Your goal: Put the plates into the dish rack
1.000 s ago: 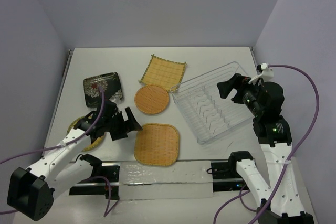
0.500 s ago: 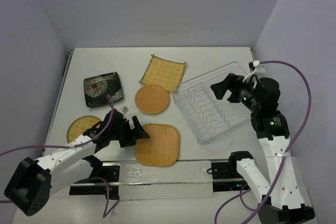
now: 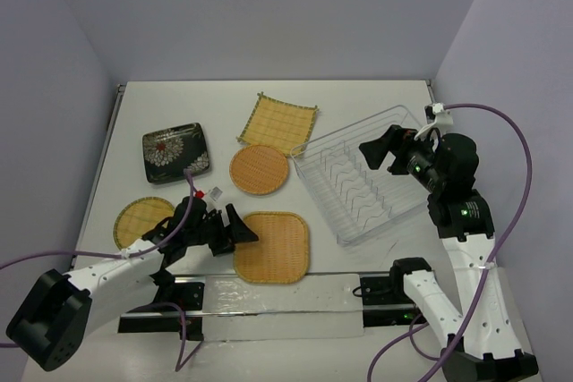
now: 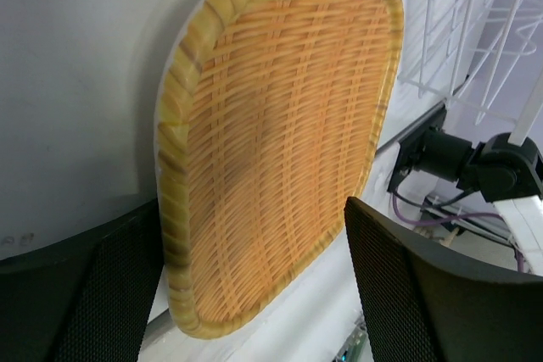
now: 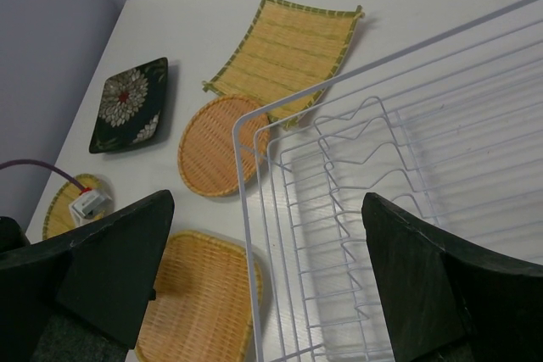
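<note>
1. The rack point(image 3: 354, 190) was seen at the right of the table point(image 3: 179, 105), with no plate between its tines.
2. All five plates were found lying flat on the table, left of the rack. The dark plate point(image 3: 176, 151) lay far left, the fringed plate point(image 3: 277, 123) farthest back, and one round plate point(image 3: 259, 169) in the middle. The other round plate point(image 3: 143, 219) lay near left, and the rounded-square plate point(image 3: 273, 246) nearest.
3. The left gripper point(image 3: 240, 228) was held low at the rounded-square plate's left edge, jaws spread wide and nothing gripped. Whether a finger touched the rim could not be told.
4. The right gripper point(image 3: 376, 145) was held over the rack's far right part, jaws wide apart and empty.
5. Nothing was judged done. Five plates were left to be loaded, and the first pick-up was only set up.
</note>
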### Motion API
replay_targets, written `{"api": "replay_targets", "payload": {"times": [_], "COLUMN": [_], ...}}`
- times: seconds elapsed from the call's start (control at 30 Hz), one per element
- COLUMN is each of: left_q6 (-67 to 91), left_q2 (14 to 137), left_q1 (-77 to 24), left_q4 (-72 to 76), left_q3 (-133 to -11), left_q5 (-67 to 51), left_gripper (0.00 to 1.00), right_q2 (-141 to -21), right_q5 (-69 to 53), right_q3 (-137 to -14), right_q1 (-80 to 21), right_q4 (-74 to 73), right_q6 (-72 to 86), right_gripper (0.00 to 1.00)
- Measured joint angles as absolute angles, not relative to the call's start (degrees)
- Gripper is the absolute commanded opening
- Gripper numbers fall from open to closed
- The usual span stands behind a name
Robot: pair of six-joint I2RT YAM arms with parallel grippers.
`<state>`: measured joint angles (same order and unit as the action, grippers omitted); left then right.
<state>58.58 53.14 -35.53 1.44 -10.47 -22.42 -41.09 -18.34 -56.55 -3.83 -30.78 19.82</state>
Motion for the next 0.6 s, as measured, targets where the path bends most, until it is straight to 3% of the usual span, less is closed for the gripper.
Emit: {"api": "replay_targets", "payload": {"times": [0.17, 0.33, 0.43, 0.47, 0.53, 0.6], "left_q6": [57.79, 57.59, 57.31, 56.99, 57.03, 57.66], "left_q2": [54.14, 59.18, 62.15, 62.85, 63.18, 62.00], "left_q1": [-35.52, -35.50, -35.53, -35.59, -35.51, -35.50], "left_q4": [1.18, 3.74, 5.47, 5.62, 6.13, 6.50], "left_q3": [-9.39, -9.17, -9.03, -9.00, -8.82, -8.69], "left_q5": [-24.83, -27.62, -28.55, -28.47, -28.85, -29.18], "left_gripper": [0.66, 0.43, 0.19, 0.18, 0.02, 0.00], "right_q2": [-40.71, -40.68, -40.56, -40.47, -40.24, -39.89], "right_q5": [-18.19, -18.20, -18.18, -18.13, -17.92, -17.70], "right_q3": [-56.55, -56.55, -56.55, -56.55, -56.55, -56.55], "right_q1": [-3.99, -3.99, -3.99, -3.99, -3.99, -3.99], "right_q4": [-30.73, -30.70, -30.68, -30.68, -30.68, -30.68], "right_q6": [19.82, 19.81, 19.81, 19.81, 19.81, 19.81], "right_gripper": [0.99, 0.99, 0.99, 0.99, 0.99, 0.99]}}
